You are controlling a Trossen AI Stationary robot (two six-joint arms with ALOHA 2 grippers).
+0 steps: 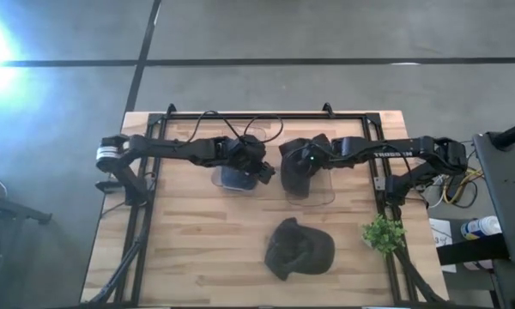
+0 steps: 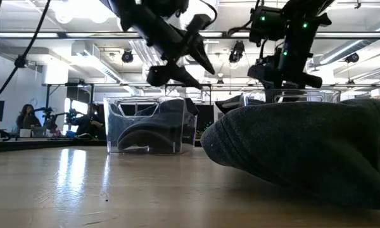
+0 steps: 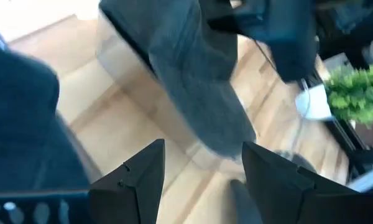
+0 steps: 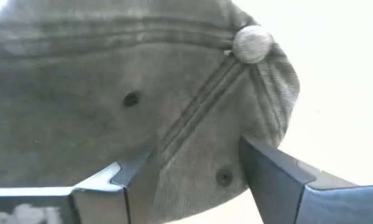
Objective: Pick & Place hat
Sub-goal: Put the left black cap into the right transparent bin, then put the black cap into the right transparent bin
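Wooden counter (image 1: 197, 249): your right pincer (image 4: 193, 180) is open around a grey hat (image 4: 143, 81) over its clear bin (image 1: 313, 190); left pincer (image 3: 202, 180), spread, hovers just beside, over its own bin (image 2: 145, 126).

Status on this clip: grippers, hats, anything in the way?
Left gripper open above the left bin. Right gripper open around a grey cap over the right bin. Another cap lies on the table. Nothing blocking.
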